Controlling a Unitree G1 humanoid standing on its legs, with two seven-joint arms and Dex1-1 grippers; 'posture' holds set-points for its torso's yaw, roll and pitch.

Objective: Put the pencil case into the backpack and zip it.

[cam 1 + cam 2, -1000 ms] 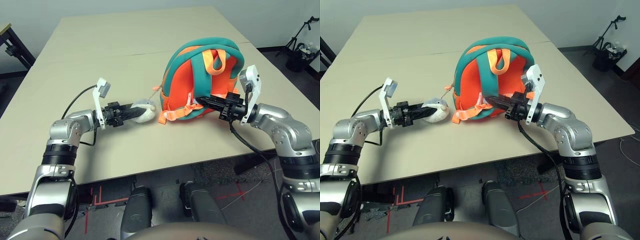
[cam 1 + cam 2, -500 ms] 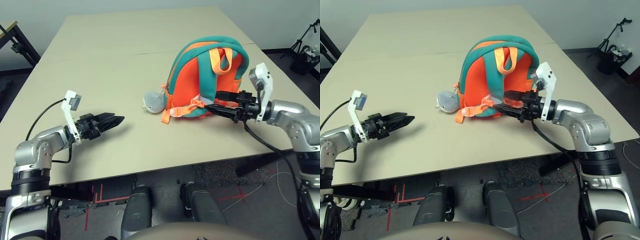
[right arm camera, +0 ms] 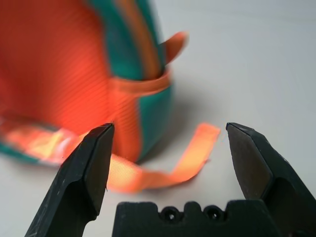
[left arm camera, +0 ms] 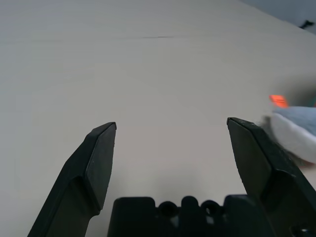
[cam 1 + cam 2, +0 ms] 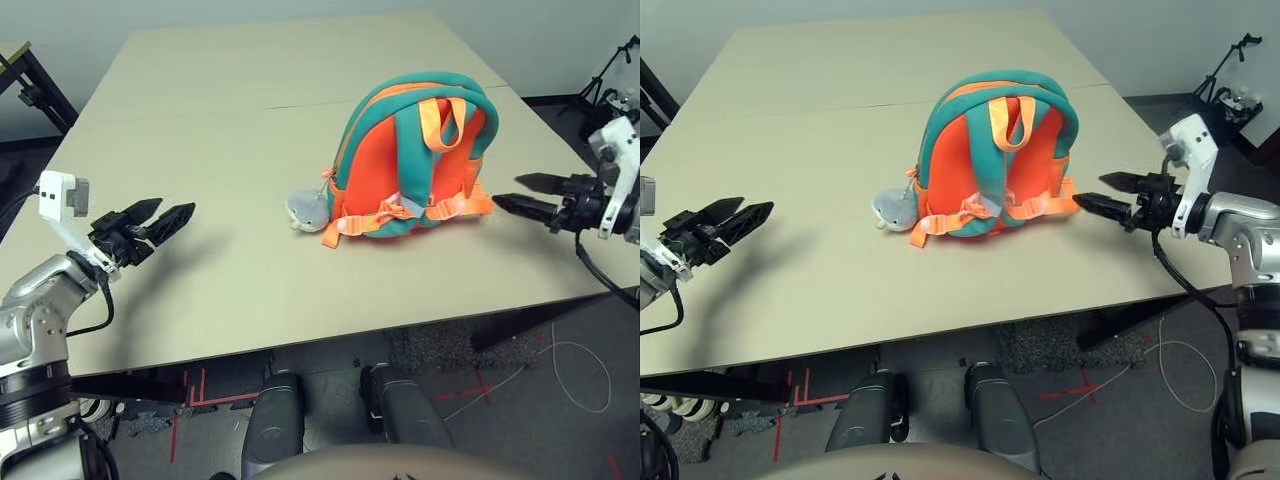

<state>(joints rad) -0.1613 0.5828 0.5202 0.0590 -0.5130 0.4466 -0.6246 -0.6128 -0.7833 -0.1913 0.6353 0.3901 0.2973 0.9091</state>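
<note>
backpack (image 5: 375, 160) upright on our table (image 5: 250, 280), plush (image 5: 308, 210) just beside it on our left, straps (image 5: 460, 206) along its base on our side

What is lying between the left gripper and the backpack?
The plush charm lies between the left gripper and the backpack, on the table, as the left eye view shows.

- You lose the left arm (image 5: 35, 340) at the left edge of the left eye view.
- You get the right arm (image 5: 1250, 260) cut off by the right eye view's right edge.
- Your right wrist view crops the backpack (image 3: 54, 64) and blurs its orange panel.
- You see the plush charm (image 4: 298, 131) cut off in the left wrist view.
- The backpack's front is turned from you; contents hidden.
- The bench's near-left corner (image 5: 20, 370) lies past the left eye view's left edge.
</note>
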